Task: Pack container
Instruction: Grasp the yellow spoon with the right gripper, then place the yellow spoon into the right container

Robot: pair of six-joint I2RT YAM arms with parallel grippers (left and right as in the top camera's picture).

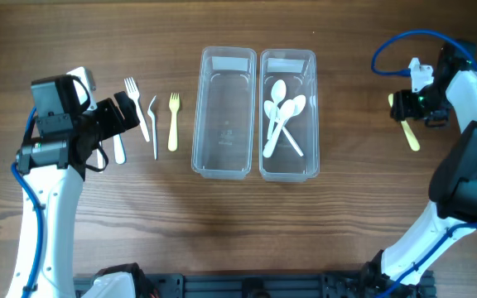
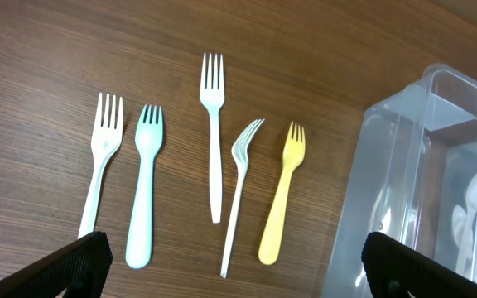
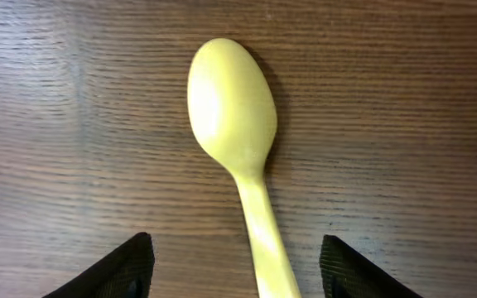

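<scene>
Two clear containers stand mid-table: the left one (image 1: 224, 112) is empty, the right one (image 1: 288, 114) holds several white spoons (image 1: 281, 120). Several forks lie left of them: a yellow fork (image 2: 281, 201), a white fork on its side (image 2: 240, 186), a white fork (image 2: 213, 124), a pale blue fork (image 2: 143, 190) and another white fork (image 2: 99, 161). My left gripper (image 2: 230, 265) is open above the forks' handle ends. A yellow spoon (image 3: 237, 132) lies on the table at the far right (image 1: 410, 132). My right gripper (image 3: 238, 269) is open, its fingers either side of the spoon's handle.
The table is dark wood. The left container's wall (image 2: 387, 190) fills the right side of the left wrist view. A blue cable (image 1: 396, 45) loops above the right arm.
</scene>
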